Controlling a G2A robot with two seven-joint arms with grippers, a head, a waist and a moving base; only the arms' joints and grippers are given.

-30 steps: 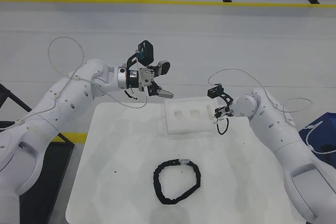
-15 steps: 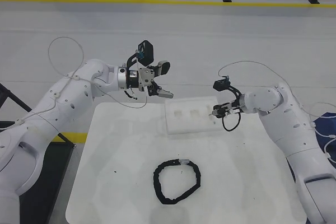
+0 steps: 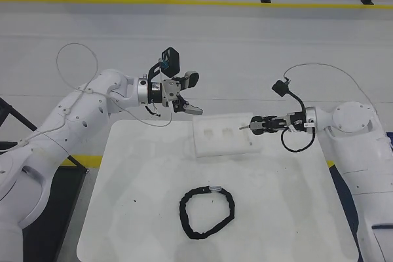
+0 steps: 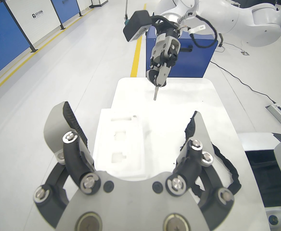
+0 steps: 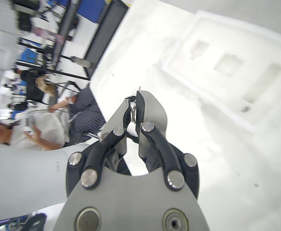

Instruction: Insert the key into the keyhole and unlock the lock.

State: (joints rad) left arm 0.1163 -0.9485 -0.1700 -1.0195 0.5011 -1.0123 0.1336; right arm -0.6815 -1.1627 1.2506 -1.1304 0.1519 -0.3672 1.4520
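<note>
The right gripper (image 3: 252, 125) is pinched shut on the key (image 3: 243, 127). The blade sticks out past the fingertips toward the left arm's side, above the right end of the foam tray (image 3: 208, 149). The chain lock (image 3: 207, 211) lies coiled on the table (image 3: 137, 196), well apart from the key and nearer the robot, with its metal end (image 3: 214, 188) on the loop's far side. The keyhole is too small to make out. The left gripper (image 3: 192, 95) hangs wide open and empty over the table's far edge, and the right looks slightly nearer the lock.

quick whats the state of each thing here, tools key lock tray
left tool, open and empty
right tool, shut on the key
key, gripped, tip sticking out, not in the chain lock
chain lock, closed loop lying flat on the table
foam tray, flat on the table
</note>
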